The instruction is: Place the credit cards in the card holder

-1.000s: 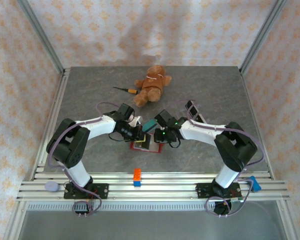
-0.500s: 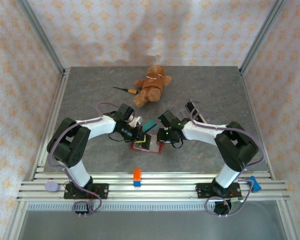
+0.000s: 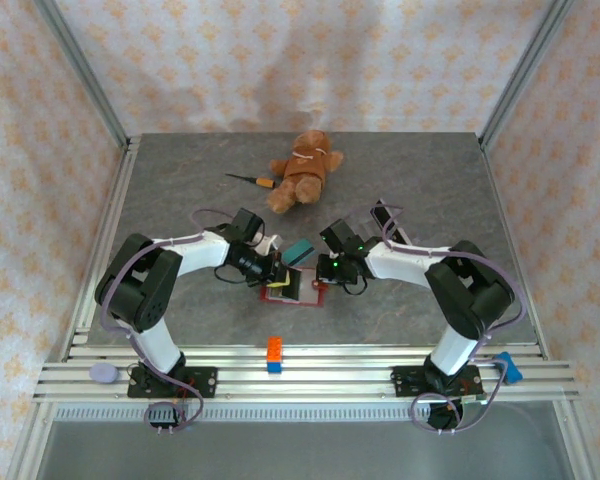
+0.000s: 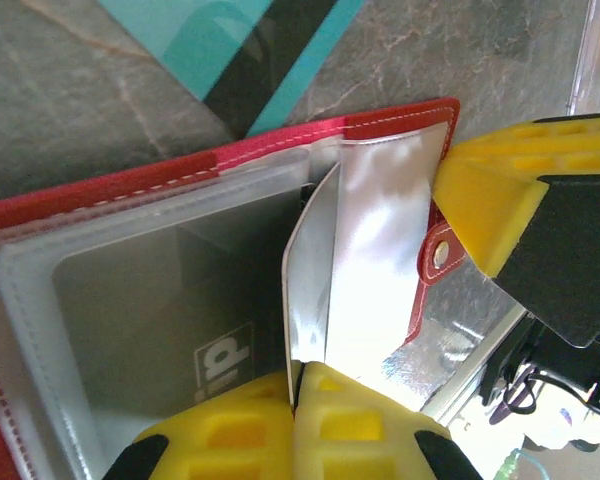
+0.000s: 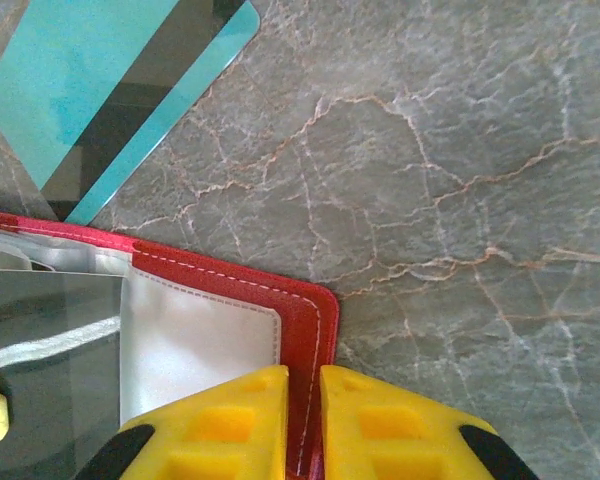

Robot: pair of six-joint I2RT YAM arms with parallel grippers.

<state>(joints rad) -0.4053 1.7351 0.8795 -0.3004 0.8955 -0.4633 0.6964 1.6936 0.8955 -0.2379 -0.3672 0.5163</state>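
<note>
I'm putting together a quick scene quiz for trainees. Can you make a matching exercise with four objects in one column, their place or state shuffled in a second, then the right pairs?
1. teal card
2. card holder
3. teddy bear
4. orange-and-blue block

A. near edge, apart from the rest
B. far side, beside the screwdriver
C. lying open, clear sleeves showing
D. flat, just beyond the holder's far edge

Pairs: 1-D, 2-C, 3-B, 4-A

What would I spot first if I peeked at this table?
The open red card holder in the middle, pinched by the left gripper with the right gripper partly open around its edge. A teal card lies just behind it, and a brown teddy bear lies farther back.
</note>
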